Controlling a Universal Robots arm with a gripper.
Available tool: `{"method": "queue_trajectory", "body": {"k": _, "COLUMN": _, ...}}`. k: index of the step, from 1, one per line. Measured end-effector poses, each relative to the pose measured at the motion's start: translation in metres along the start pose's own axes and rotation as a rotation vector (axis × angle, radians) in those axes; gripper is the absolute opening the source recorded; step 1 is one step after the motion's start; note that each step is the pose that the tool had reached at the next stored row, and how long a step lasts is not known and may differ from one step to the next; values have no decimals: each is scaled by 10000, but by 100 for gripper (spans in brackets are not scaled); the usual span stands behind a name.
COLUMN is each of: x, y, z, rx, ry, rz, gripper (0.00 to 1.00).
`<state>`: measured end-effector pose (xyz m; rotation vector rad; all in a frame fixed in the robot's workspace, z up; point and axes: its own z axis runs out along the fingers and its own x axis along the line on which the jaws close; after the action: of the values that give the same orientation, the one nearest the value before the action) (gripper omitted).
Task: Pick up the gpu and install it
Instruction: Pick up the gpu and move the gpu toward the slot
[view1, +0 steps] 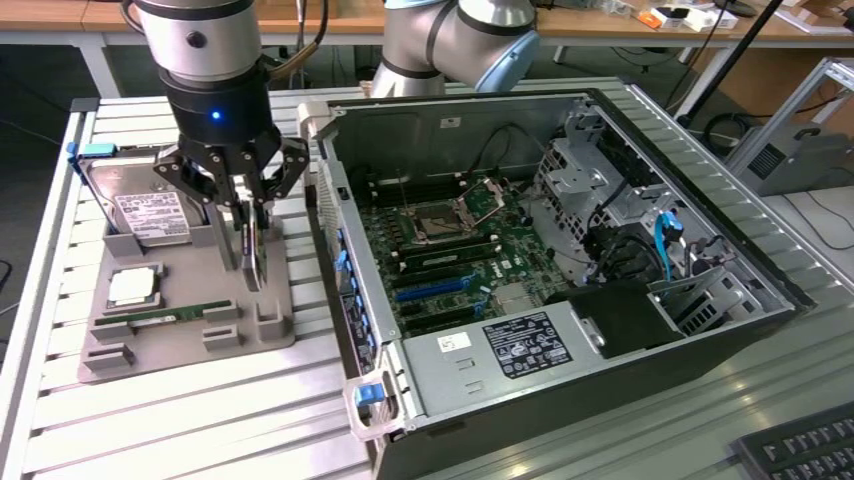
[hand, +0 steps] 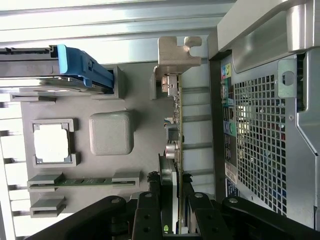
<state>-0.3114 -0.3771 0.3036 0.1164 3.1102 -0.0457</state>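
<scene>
Toward the exterior view's left, in the upper part of the frame, the black multi-fingered gripper (view1: 248, 240) hung from the silver arm over a grey moulded plastic tray (view1: 174, 352). Its fingers (hand: 150, 210) were drawn in on either side of the gpu (hand: 178, 125), a thin green circuit card with a silver metal end bracket (hand: 177, 52), pinching it by its faces. The card (view1: 254, 278) stood on edge at the tray's side nearest the open black and silver computer tower (view1: 561, 250), which lay just beside it, filling the centre and the exterior view's right. I could not tell whether the card's lower edge was touching the tray. On the tray, further to the exterior view's left, sat a boxy silver hard drive with blue handles (view1: 144, 212), a square silver processor chip (view1: 134, 287) and a narrow green memory stick (view1: 180, 315). Everything rested on a ribbed aluminium table (view1: 200, 430).
</scene>
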Motion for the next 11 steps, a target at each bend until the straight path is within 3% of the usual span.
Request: {"method": "queue_trajectory", "body": {"k": 11, "x": -1, "y": -1, "z": -34, "rx": -1, "ry": 1, "rz": 0, "gripper": 27}}
